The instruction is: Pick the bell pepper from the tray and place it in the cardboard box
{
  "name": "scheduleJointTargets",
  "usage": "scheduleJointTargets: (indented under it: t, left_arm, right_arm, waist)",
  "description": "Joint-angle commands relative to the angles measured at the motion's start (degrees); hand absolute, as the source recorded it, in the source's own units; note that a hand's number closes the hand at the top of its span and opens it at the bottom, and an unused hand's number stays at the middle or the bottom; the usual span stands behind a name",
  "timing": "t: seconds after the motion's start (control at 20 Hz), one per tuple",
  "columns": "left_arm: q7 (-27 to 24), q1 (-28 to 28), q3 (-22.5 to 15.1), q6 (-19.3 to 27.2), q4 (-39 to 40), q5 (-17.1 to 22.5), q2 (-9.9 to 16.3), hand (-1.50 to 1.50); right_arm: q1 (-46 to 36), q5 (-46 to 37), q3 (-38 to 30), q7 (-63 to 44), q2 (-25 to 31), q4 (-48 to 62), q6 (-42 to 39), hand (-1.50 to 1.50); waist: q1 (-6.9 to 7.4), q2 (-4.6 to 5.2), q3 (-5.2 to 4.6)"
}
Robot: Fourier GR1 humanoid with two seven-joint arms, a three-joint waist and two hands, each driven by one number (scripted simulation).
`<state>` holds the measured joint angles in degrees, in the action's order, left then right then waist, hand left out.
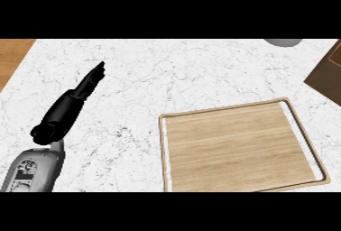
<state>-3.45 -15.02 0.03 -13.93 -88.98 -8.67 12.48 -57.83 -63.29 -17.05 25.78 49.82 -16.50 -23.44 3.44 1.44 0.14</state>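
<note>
A light wooden tray [174,118] with a raised rim lies on the white marble counter at the lower right, and nothing sits on it. No bell pepper shows anywhere in the head view. A brown corner of the cardboard box [328,74] pokes in at the right edge, above the tray. My left hand [75,101] stretches over the counter at the left, fingers straight and pointing up and to the right, holding nothing. It is well left of the tray. My right hand is out of view.
A grey rounded object [283,42] is cut off by the top edge at the right. A strip of brown wood [12,56] borders the counter at the upper left. White marble counter [186,72] spreads between my left hand and the box.
</note>
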Motion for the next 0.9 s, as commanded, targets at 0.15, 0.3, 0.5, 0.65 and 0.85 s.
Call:
scheduleJointTargets:
  t: [0.15,0.3,0.5,0.65,0.85]
  left_arm:
    - [-1.23,1.01,-0.27,0.06,0.75,-0.37,-0.38,0.0]
    - [-0.7,0.86,0.72,0.28,1.42,-0.07,-0.01,0.0]
    - [-1.85,1.61,0.33,0.2,0.26,-0.37,0.06,0.0]
    - [1.05,-1.67,0.6,0.53,0.58,0.01,-0.48,0.0]
    - [0.95,-0.47,1.21,-1.1,-0.64,1.41,0.46,0.0]
  right_arm:
    - [-1.94,9.79,-9.79,10.1,-0.73,3.21,1.96,-1.5]
    - [-6.06,20.94,-21.33,6.29,-1.16,7.22,-2.69,-1.5]
    - [-5.77,29.54,-30.85,-0.01,1.91,12.58,-3.43,-1.5]
    - [-5.12,32.42,-33.81,-5.06,5.55,13.79,-3.4,-1.5]
    - [-2.8,35.45,-36.59,-5.91,8.48,12.36,-2.8,-1.5]
  waist:
    - [-0.22,0.09,0.24]
    - [-1.13,-0.39,0.24]
    - [-0.28,0.14,0.27]
    - [-0.53,0.55,0.29]
    - [0.29,0.54,0.31]
